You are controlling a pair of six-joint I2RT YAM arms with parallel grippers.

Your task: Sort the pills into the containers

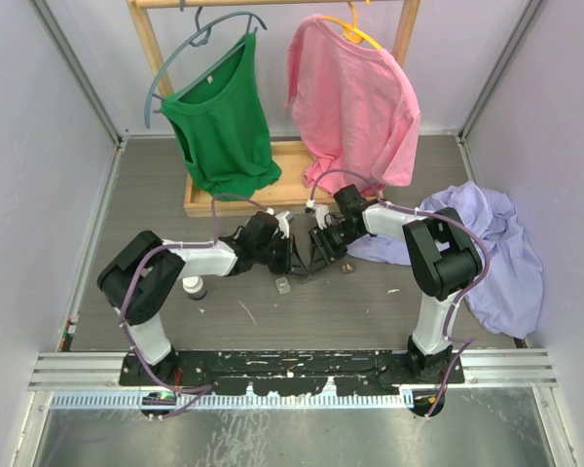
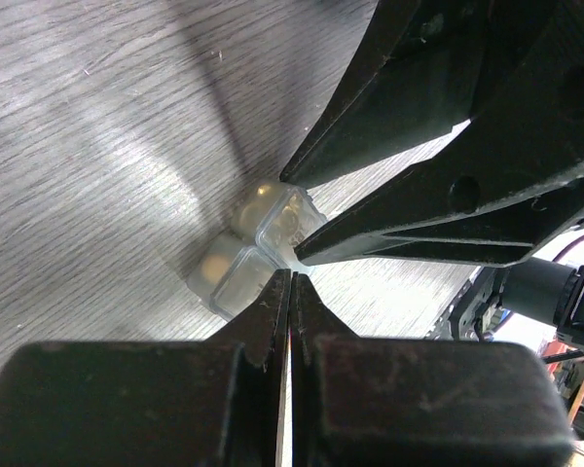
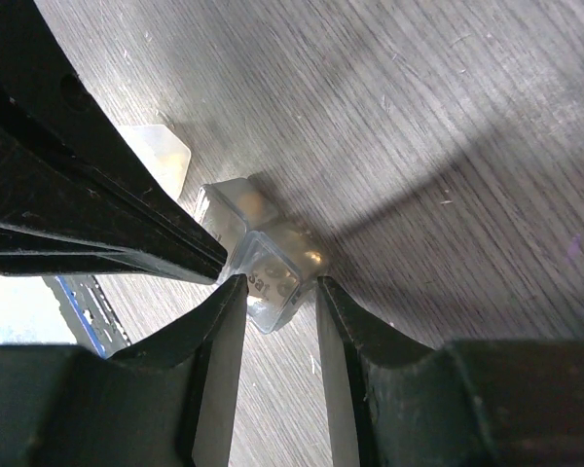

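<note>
Two tiny clear containers stand joined side by side on the grey table [image 1: 273, 321]. My right gripper [image 3: 277, 284] is shut on the nearer one [image 3: 280, 272], which carries printed letters, with a finger against each side. The other tub [image 3: 236, 209] sits just to its left. My left gripper [image 2: 290, 277] is shut with nothing between its jaws, and its tip rests at the seam between the two tubs [image 2: 236, 280]. Pale tan blobs show through both tubs' walls; I cannot tell whether they are pills. From above, both grippers [image 1: 294, 261] [image 1: 313, 259] meet tip to tip and hide this pair.
A loose small tub [image 1: 283, 285] lies just in front of the grippers and another [image 1: 347, 266] to their right. A white translucent piece [image 3: 161, 156] lies close by. A white bottle [image 1: 193, 287] stands at left, a lavender cloth [image 1: 501, 258] at right, a wooden clothes rack [image 1: 273, 190] behind.
</note>
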